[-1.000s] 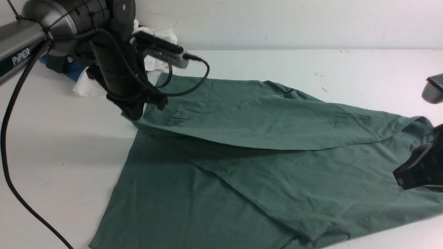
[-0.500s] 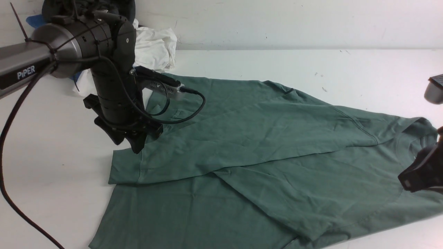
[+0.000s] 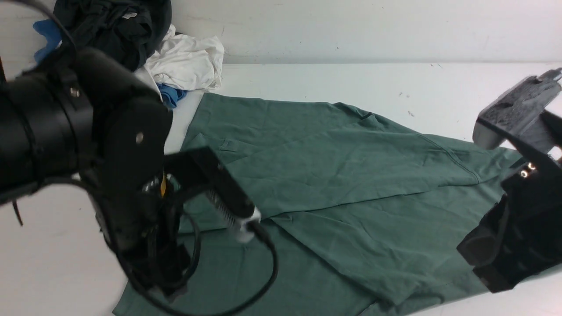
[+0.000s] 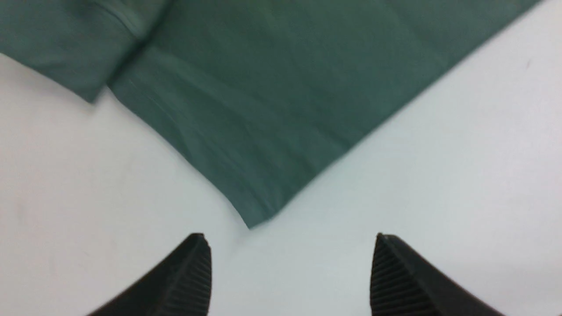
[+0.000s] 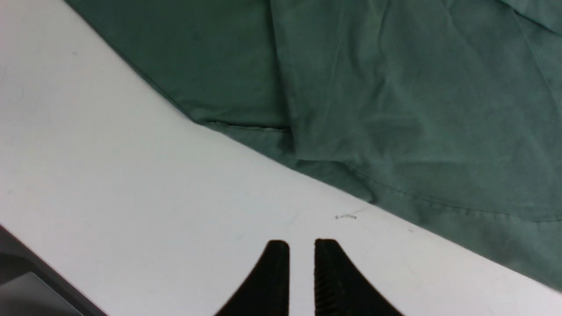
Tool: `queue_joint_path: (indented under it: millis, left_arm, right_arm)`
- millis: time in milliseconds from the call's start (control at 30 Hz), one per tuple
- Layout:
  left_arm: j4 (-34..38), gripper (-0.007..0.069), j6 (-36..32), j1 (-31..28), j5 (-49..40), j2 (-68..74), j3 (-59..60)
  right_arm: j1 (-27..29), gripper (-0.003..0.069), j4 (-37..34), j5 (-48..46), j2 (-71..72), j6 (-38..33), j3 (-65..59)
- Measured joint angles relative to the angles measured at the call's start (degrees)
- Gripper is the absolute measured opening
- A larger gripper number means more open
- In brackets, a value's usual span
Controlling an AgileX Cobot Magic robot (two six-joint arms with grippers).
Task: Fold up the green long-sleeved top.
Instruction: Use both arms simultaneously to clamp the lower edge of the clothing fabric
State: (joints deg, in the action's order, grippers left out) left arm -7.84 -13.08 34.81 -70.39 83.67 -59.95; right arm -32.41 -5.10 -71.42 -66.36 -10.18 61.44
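The green long-sleeved top [image 3: 342,175] lies spread across the white table, one sleeve folded flat over its body toward the left. My left arm [image 3: 109,153] hangs over the top's near-left part. In the left wrist view my left gripper [image 4: 290,239] is open wide above bare table, just short of a corner of the top [image 4: 250,221], holding nothing. My right arm [image 3: 513,228] is at the top's right edge. My right gripper [image 5: 302,241] shows a narrow gap between its fingers, with only table between them, a little off the top's hem [image 5: 395,188].
A pile of a black garment [image 3: 118,22], a white one [image 3: 189,61] and a blue one [image 3: 171,94] sits at the back left against the wall. The table's edge [image 5: 26,254] shows in the right wrist view.
My left gripper opened and let go of the sleeve, which now lies flat; the left arm swung toward the near left. My right arm lifted and its jaws parted slightly.
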Motion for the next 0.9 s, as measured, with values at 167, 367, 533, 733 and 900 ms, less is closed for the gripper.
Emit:
queue_joint_path:
  millis: [167, 367, 533, 733, 900]
  left_arm:
    - [-0.54, 0.0447, -4.20, 0.25, 3.17, -0.22, 9.64]
    - [-3.42, 0.0447, -8.64, 0.29, 15.34, 0.06, 15.67]
    - [-8.79, 0.0447, -6.42, 0.31, 20.92, 4.94, 15.90]
    - [-12.07, 0.0447, -4.02, 0.31, 22.99, 11.25, 15.75]
    - [-15.31, 0.0434, -2.19, 0.31, 22.65, 12.70, 15.20]
  right_arm:
    - [-0.49, 0.0247, 0.20, 0.00, 0.00, 0.37, -4.39]
    - [-0.51, 0.0398, 0.35, 0.00, 0.00, 0.43, -5.95]
    - [-0.51, 0.0426, 0.37, 0.00, 0.00, 0.49, -5.95]
    - [-0.51, 0.0428, 0.37, 0.00, 0.00, 0.53, -5.95]
    - [-0.51, 0.0428, 0.37, 0.05, 0.00, 0.59, -5.99]
